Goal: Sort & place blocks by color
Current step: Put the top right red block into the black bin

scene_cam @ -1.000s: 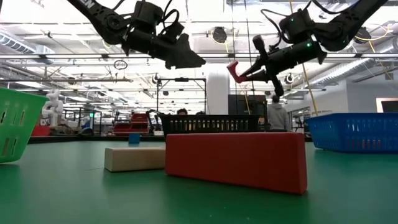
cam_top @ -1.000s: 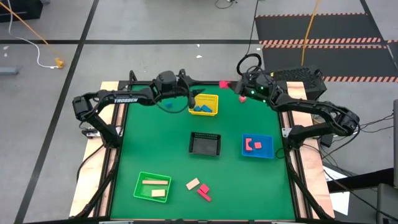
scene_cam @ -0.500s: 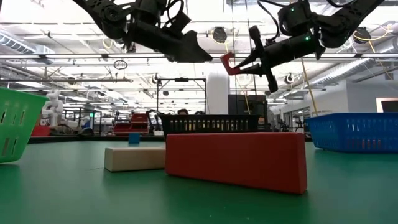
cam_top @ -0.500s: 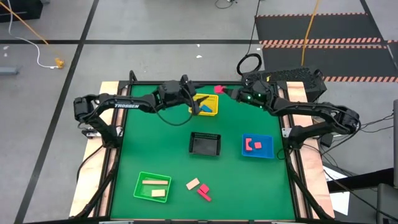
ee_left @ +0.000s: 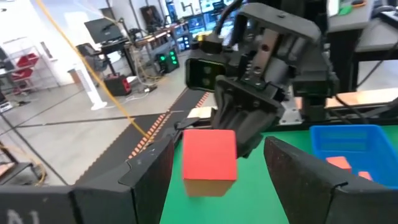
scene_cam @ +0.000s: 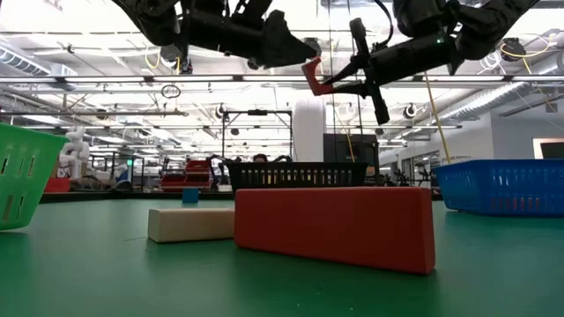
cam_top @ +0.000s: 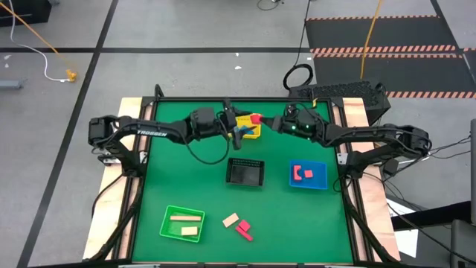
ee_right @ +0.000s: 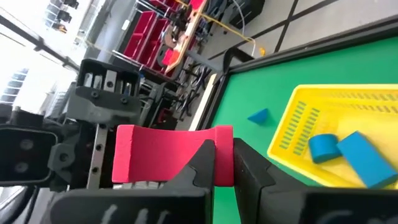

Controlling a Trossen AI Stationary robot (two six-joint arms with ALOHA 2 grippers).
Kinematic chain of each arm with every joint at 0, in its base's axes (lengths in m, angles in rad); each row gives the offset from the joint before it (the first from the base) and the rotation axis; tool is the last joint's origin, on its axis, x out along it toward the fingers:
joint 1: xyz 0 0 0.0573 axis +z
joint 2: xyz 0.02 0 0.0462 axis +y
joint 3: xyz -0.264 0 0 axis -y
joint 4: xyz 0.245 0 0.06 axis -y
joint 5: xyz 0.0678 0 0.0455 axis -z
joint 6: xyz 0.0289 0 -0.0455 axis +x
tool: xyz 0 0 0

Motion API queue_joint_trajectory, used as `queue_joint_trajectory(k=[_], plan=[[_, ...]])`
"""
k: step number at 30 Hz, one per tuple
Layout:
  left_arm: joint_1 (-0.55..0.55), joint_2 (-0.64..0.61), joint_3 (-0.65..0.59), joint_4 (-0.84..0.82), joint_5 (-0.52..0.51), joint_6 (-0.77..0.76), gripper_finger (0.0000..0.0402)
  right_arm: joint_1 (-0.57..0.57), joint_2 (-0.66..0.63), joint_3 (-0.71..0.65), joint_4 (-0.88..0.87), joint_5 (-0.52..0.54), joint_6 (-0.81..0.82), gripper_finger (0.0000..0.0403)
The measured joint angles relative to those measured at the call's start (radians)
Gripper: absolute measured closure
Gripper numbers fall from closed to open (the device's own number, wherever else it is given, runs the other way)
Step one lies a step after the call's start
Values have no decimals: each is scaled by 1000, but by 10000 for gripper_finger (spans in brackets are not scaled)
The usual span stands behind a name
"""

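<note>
1. Up high over the yellow basket (cam_top: 248, 128), the right end effector (cam_top: 262, 120) is clamped on a red block (cam_top: 256, 118), U-shaped with a notch.
2. Left end effector (cam_top: 236, 127) faces it, fingers wide apart, nothing held.
3. Counts: two blue blocks (ee_right: 348, 154) in yellow, two red blocks (cam_top: 303, 174) in the blue basket (cam_top: 308, 183), two tan bars (cam_top: 187, 223) in the green basket (cam_top: 169, 217).
4. Loose on the worktop (cam_top: 193, 171): one tan block (cam_top: 230, 219), two red blocks, one blue triangle.

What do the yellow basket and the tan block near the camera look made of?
Yellow basket: probably moulded plastic, with a uniform bright colour and walls of fine regular mesh. Tan block: looks like unpainted wood, pale and matte with no shine, though no grain shows. It lies on the green table beside a red block.
</note>
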Motion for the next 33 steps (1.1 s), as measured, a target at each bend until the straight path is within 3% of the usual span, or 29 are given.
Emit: queue_joint_trajectory(k=[14,18,22,24,28,33], plan=[[-37,0,0,-1,0,-7,158,121,0,0,68,68,4,387],[-47,0,0,-1,0,-9,195,142,0,0,69,83,4,386],[-57,0,0,-4,-4,6,260,161,0,0,68,94,2,386],[-57,0,0,-4,-1,2,265,166,0,0,68,104,0,383],[-63,0,0,-4,-2,-39,265,167,0,0,65,98,-14,356],[-84,-1,1,-58,-5,-65,265,165,0,0,50,41,-64,291]])
